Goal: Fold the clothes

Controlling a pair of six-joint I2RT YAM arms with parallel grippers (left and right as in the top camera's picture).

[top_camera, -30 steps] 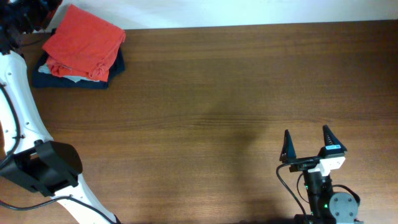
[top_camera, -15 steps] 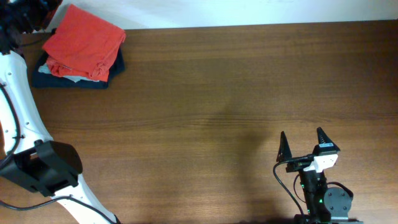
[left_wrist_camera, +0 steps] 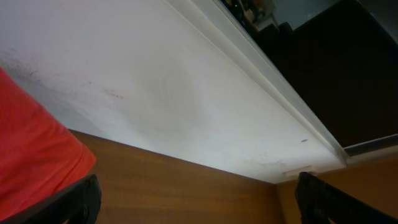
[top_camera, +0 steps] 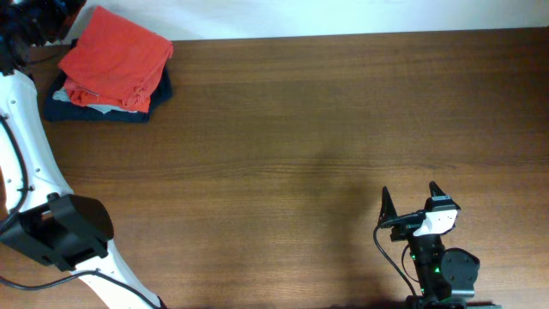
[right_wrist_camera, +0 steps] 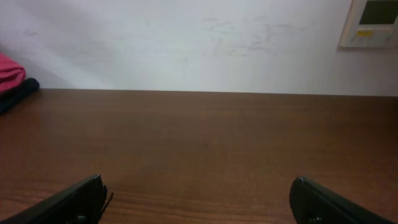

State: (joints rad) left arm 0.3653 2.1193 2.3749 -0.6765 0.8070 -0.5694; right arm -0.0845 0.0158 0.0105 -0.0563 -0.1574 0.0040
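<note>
At the table's point(top_camera: 300, 129) far corner, the folded orange-red shirt point(top_camera: 116, 56) tops a pile over a navy garment point(top_camera: 111, 113). It lies just beside the left gripper point(left_wrist_camera: 199, 200), whose jaws are spread and empty. The right gripper point(top_camera: 409, 197), jaws wide, has the shirt well apart, ahead to its left.

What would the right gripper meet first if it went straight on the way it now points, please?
Its path looks free: ahead of the right gripper lies only bare wooden table, then probably the white wall beyond the far edge.
</note>
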